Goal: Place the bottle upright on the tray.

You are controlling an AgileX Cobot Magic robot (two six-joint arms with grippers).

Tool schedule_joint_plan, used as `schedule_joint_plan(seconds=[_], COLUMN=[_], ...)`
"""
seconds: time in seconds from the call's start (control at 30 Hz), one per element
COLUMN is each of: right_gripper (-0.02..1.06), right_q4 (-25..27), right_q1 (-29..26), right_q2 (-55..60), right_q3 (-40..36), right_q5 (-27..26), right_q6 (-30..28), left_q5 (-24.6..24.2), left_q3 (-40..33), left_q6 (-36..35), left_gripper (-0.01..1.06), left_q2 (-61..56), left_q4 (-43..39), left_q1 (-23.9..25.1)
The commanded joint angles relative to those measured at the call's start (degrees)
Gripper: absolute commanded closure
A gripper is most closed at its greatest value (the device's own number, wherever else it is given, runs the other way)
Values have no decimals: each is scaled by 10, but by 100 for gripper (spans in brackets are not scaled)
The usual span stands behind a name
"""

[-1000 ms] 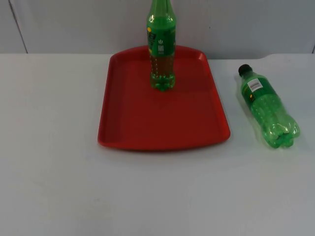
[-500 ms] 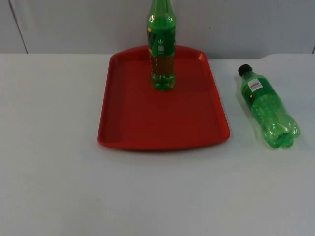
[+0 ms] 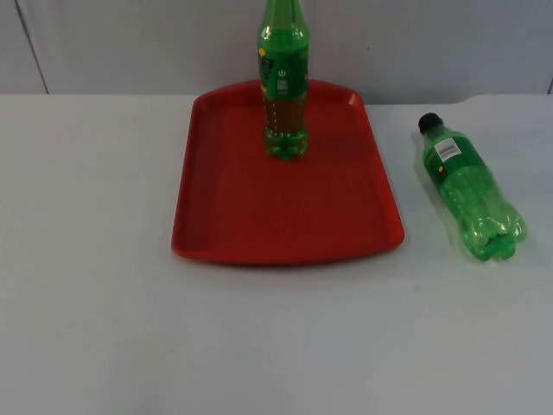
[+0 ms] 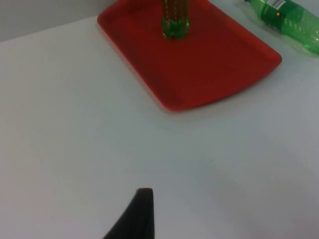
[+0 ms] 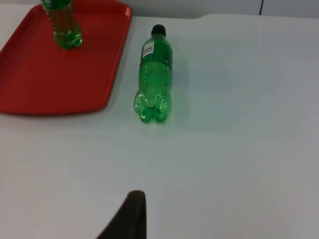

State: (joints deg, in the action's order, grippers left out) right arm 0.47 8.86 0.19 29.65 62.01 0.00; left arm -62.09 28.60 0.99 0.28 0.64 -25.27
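- Lying bottle (image 3: 471, 192) on the bench (image 3: 86, 259), right of the tray (image 3: 285, 216), well ahead of the right pincer (image 5: 130, 214).
- Two bottles: one upright bottle (image 3: 283, 82) on the tray.
- Left pincer (image 4: 137, 214) waits; cannot tell either pincer's state.

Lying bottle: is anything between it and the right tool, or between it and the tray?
Nothing visible. In the right wrist view, bare table lies between the tool's black fingertip and the lying bottle. Bare table also separates it from the tray. An upright bottle already stands near the tray's far edge, leaving most of it free.
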Motion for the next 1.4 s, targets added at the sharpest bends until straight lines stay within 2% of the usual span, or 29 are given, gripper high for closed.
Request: schedule_joint_plan(seconds=[0.0, 0.87, 1.1, 1.2, 1.37], right_gripper=[0, 0, 0, 0, 1], right_q4=[-1, -9, -15, -16, -16], right_q1=[-1, -1, -1, -1, -1], right_q2=[-2, -2, 2, 44, 201], right_q3=[-1, 1, 44, 64, 124], right_q5=[-3, -5, -61, -63, -65], right_q6=[-9, -9, -9, -9, -9], left_q5=[5, 5, 5, 5, 5], left_q3=[-3, -3, -3, -3, -3], left_q6=[-6, -6, -6, -6, -6], left_gripper=[0, 0, 0, 0, 0], left_q2=[-3, -3, -3, -3, -3], left_q4=[-2, -2, -2, -2, -2], left_q1=[-4, -4, -4, -4, -4])
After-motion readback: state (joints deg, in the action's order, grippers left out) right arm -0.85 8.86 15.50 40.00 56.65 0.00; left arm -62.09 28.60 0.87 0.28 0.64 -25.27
